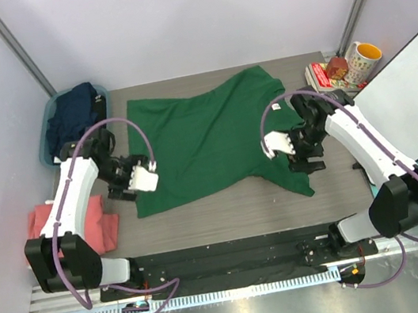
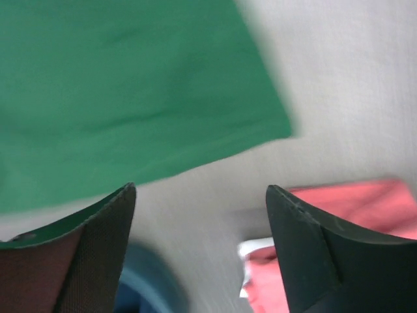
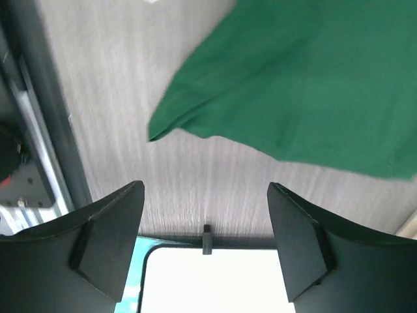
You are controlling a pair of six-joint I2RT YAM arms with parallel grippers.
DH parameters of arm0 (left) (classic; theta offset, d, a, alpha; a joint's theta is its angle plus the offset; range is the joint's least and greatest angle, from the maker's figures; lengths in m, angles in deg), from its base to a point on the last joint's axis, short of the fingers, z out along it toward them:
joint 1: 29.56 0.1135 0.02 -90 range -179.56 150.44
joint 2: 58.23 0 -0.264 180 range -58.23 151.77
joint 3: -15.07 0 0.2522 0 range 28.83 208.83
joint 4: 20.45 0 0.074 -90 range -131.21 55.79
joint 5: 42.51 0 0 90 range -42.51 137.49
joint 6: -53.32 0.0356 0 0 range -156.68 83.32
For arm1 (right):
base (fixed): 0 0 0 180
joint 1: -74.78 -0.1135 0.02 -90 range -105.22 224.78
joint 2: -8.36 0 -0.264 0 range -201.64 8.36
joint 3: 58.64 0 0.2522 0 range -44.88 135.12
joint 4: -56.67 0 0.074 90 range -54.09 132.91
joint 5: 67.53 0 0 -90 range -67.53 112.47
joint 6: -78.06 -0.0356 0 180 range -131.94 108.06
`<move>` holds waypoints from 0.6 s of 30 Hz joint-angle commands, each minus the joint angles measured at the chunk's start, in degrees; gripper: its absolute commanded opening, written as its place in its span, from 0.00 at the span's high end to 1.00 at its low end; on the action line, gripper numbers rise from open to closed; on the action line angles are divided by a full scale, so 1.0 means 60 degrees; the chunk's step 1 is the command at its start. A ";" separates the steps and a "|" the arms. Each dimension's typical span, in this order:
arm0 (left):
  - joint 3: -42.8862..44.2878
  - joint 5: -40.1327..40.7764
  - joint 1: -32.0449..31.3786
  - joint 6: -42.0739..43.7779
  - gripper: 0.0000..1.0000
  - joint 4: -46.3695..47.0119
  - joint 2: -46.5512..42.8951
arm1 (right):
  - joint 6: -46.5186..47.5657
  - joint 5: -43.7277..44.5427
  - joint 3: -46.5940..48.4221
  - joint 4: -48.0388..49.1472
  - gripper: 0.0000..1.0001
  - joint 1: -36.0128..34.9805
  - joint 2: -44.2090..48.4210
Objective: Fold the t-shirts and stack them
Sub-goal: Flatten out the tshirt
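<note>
A dark green t-shirt (image 1: 214, 139) lies spread and slightly rumpled across the middle of the table. A salmon-pink t-shirt (image 1: 84, 225) lies folded at the near left. A navy t-shirt (image 1: 73, 113) sits in the teal tub (image 1: 47, 139) at the far left. My left gripper (image 1: 118, 189) is open and empty just off the green shirt's left edge; its wrist view shows the green shirt (image 2: 130, 91), the pink shirt (image 2: 352, 208) and the open gripper (image 2: 199, 189). My right gripper (image 1: 309, 161) is open and empty by the shirt's right corner (image 3: 306, 78); its own view shows it (image 3: 205, 186) over bare table.
A mug (image 1: 363, 60) and a small stack of books (image 1: 322, 75) stand at the far right corner. A white board (image 1: 417, 101) leans at the right edge and shows in the right wrist view (image 3: 208, 280). The tub's rim shows in the left wrist view (image 2: 143, 287).
</note>
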State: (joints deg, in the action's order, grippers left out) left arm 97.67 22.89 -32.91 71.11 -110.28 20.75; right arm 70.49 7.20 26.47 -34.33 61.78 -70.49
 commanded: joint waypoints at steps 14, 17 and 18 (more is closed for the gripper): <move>0.4345 0.3498 -0.0115 -0.6919 1.00 0.9366 0.6097 | -0.5623 -0.0399 0.4424 0.6119 0.99 0.1477 -0.5635; 0.4874 0.3645 -0.0173 -0.6949 1.00 0.9762 0.6728 | -0.5828 -0.0400 0.5113 0.6177 0.99 0.1550 -0.6353; 0.4947 0.3631 -0.0202 -0.6934 1.00 0.9880 0.6816 | -0.5945 -0.0472 0.5216 0.6192 0.99 0.1536 -0.6486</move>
State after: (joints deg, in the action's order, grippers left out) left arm 122.55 41.30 -33.57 32.45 -58.74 61.82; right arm 39.54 6.22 52.05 -0.03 70.42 -107.80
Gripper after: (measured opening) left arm 0.003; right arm 0.021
